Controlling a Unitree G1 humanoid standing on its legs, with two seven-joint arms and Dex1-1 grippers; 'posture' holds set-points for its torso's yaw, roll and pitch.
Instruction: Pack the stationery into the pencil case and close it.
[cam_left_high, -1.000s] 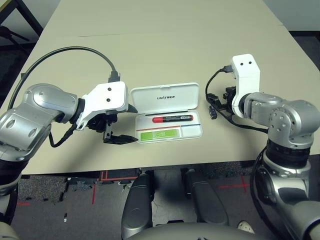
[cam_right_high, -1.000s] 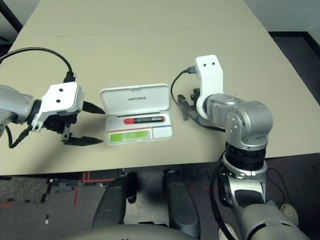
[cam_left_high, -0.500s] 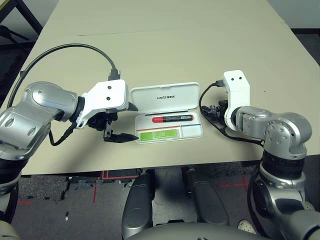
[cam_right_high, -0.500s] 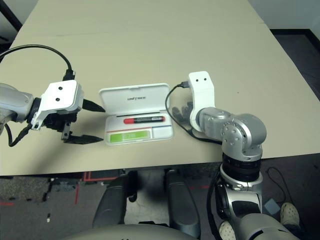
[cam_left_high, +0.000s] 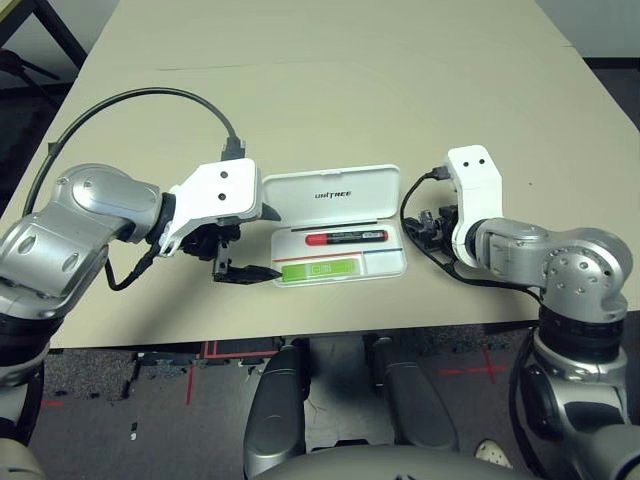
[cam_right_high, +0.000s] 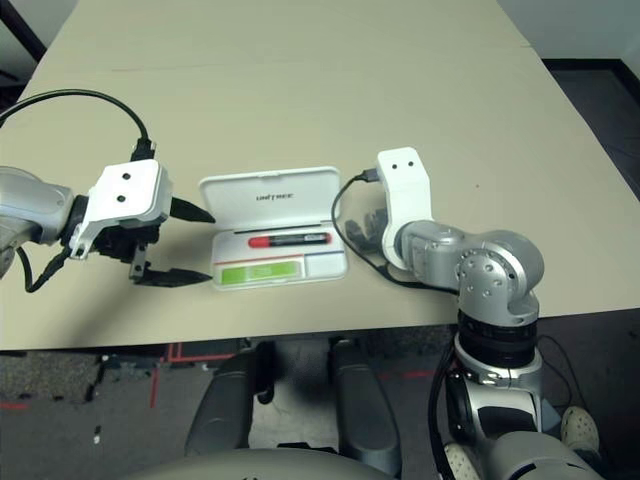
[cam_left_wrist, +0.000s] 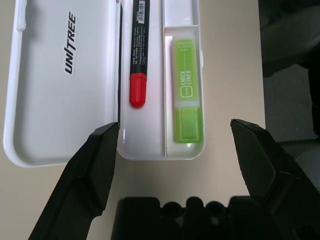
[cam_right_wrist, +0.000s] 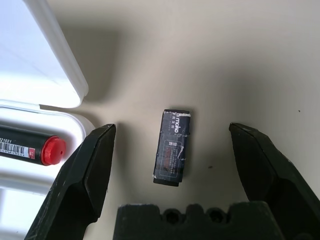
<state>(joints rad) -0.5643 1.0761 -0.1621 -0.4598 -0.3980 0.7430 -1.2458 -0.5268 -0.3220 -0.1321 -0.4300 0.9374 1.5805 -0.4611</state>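
Open white pencil case (cam_left_high: 335, 225) lying near the front edge of a beige desk (cam_left_high: 330, 90), between two robot grippers.

Its long axis runs left to right, lid folded back on the far side. Inside, the red marker (cam_left_high: 345, 238) lies lengthwise beside the lime-green bar (cam_left_high: 320, 270). A small dark piece (cam_right_wrist: 172, 147) rests on the desk just right of the case. Left gripper (cam_left_high: 245, 243) and right gripper (cam_right_wrist: 172, 160) both have fingers spread apart, empty. Dark floor surrounds the desk.

Wide beige rectangular table (cam_left_high: 330, 90), a white hard-plastic hinged pencil case (cam_left_high: 335, 225) lying open on it near the front edge, a small black rectangular piece (cam_right_wrist: 172, 147) flat on the tabletop just beside the case
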